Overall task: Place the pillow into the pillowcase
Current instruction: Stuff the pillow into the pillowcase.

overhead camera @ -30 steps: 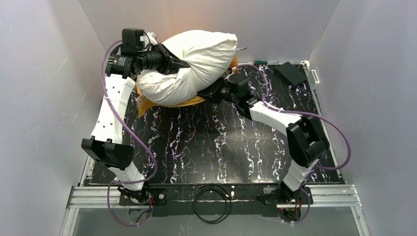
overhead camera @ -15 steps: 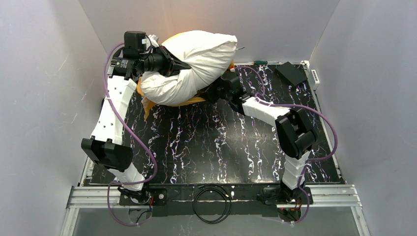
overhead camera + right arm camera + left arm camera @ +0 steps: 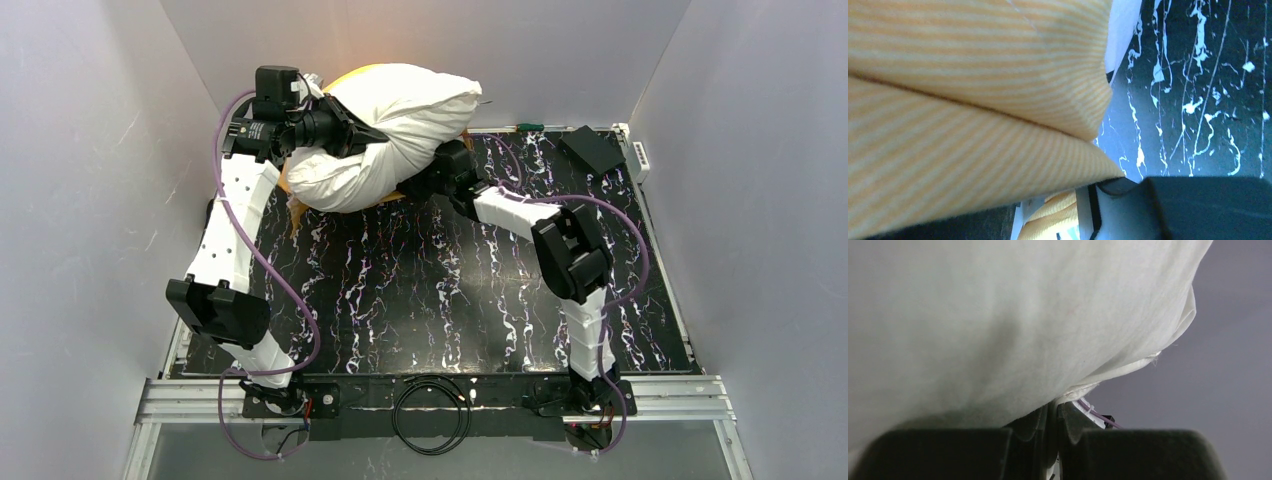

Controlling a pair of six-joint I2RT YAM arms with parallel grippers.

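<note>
At the back of the table (image 3: 450, 290), a little left of centre, the pillow (image 3: 410, 115) sits over the orange pillowcase (image 3: 973, 100). Left gripper (image 3: 1052, 420) clamped on pillow fabric. Right gripper (image 3: 428, 183) beneath, against the pillowcase; it is part open.

The left arm (image 3: 232, 215) rises to the upper left of the frame. The left gripper (image 3: 380, 134) points right, jaws almost together on the pillow (image 3: 400, 110). The right arm (image 3: 568, 250) stretches toward upper centre, and the right gripper (image 3: 432, 183) is mostly hidden.
</note>
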